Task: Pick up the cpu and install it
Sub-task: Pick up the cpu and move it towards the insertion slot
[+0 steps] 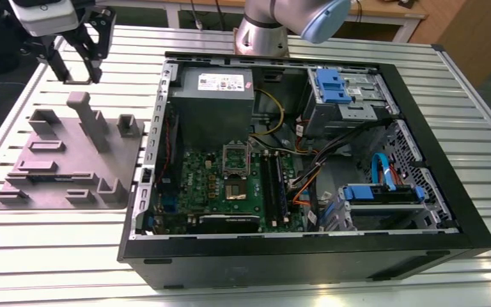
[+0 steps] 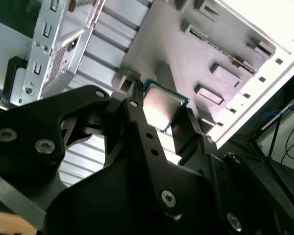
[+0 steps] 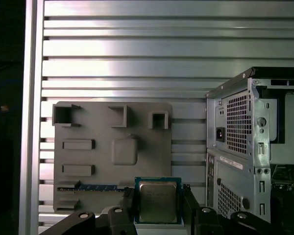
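The cpu is pinched by two opposite edges between my fingers, I judge to keep it level and its underside untouched. It hangs above the tray, clear of it: thin, square, silvery lid, green rim.

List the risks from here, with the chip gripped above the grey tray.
1. The gripper holds the cpu only by two opposite edges, so it might slip or tilt in transit.
2. The motherboard sits deep inside the computer case, close to loose cables; the gripper might catch a wall or a cable on the way down.
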Robot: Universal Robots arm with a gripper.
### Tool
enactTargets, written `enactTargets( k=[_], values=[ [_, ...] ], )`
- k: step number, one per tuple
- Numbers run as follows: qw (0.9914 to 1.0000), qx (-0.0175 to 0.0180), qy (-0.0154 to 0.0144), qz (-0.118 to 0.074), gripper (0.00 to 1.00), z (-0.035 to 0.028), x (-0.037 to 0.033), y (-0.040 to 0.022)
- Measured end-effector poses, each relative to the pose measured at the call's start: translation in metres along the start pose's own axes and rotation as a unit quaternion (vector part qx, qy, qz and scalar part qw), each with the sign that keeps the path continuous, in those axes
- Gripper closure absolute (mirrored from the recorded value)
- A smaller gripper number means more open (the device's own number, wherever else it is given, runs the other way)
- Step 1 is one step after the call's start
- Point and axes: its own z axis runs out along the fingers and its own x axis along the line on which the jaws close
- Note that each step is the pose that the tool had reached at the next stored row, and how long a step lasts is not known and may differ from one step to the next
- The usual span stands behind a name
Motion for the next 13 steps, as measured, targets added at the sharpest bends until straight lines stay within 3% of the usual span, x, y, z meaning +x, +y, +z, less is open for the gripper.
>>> enactTargets(
  k=[3, 13],
  values=[
    [1.0, 0.0, 0.0, 0.0, 0.53, 0.0, -0.0058, 0.0],
    [1.0, 0.0, 0.0, 0.0, 0.53, -0.0001, -0.0115, -0.0027]
  ],
)
